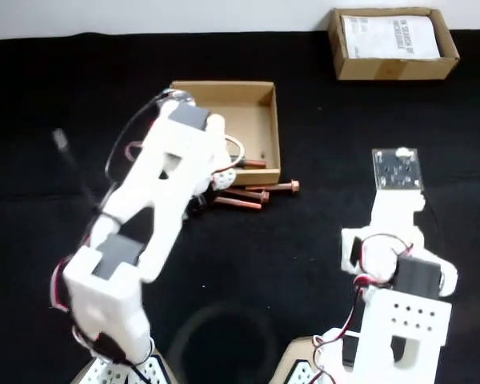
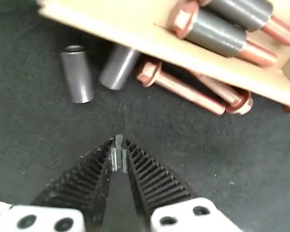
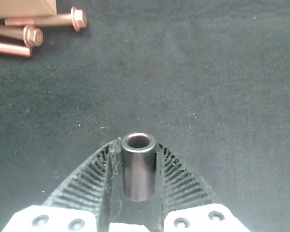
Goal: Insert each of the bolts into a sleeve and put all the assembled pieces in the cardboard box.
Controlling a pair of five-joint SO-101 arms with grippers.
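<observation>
My right gripper [image 3: 137,145] is shut on an upright grey sleeve [image 3: 138,169], held over the bare mat to the right of the cardboard box [image 1: 274,132]. My left gripper [image 2: 118,147] is shut with nothing in it, low over the mat by the box's front wall [image 2: 135,36]. Just beyond it lie two loose grey sleeves [image 2: 77,72] [image 2: 118,67] and copper bolts [image 2: 183,89] against that wall. Inside the box lie assembled pieces [image 2: 217,34], bolts in sleeves. More loose bolts [image 1: 264,192] [image 3: 48,20] lie in front of the box.
A second cardboard box [image 1: 392,44] with a printed sheet in it stands at the far right back. The black mat [image 1: 320,104] covers the whole table. The left arm's white body [image 1: 160,192] hides the box's front left corner.
</observation>
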